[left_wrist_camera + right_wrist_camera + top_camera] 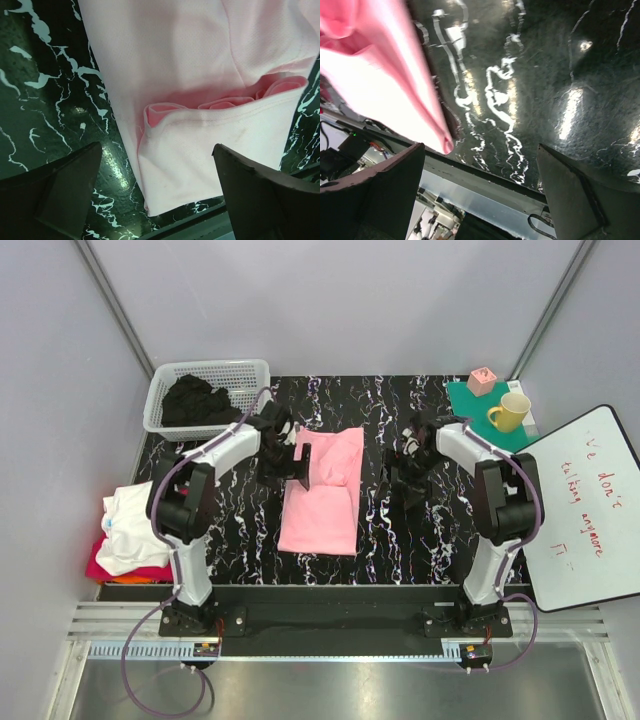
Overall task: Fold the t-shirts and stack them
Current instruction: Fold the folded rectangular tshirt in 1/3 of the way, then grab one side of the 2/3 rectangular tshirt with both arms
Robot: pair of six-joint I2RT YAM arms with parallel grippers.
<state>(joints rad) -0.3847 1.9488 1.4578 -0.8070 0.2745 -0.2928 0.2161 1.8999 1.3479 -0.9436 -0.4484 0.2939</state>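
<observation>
The pink shirt [322, 502] lies flat at the centre of the black marbled table [400, 540]. It forms a long strip running from 12 to 6 o'clock, with its near end doubled over toward the middle.

The left arm rises from its base at 7 o'clock, bends at the elbow and reaches in toward the strip's far left corner. The left gripper [296, 462] hangs at the shirt's 10 o'clock edge. In the left wrist view its two dark fingers [60, 195] stand wide apart. The folded sleeve and hem lie below the gap and nothing is pinched, so the gripper is released.

The right arm mirrors it from 5 o'clock, with the elbow out to the right and the forearm turned inward. The right gripper [408, 475] is over bare table at about 2 o'clock of the shirt, just beside its right edge and not on the cloth. The right wrist view shows its fingers [375, 185] spread, with only the marbled top between them and the pink edge off to one side. It is released too.

At 9 o'clock, on the table's left edge, a white shirt [130, 525] sits loosely on a magenta-red one [105, 565]. Black shirts [200, 400] are heaped in the white basket [165, 410] at 11 o'clock. A yellow mug [510, 412] stands at 2 o'clock.
</observation>
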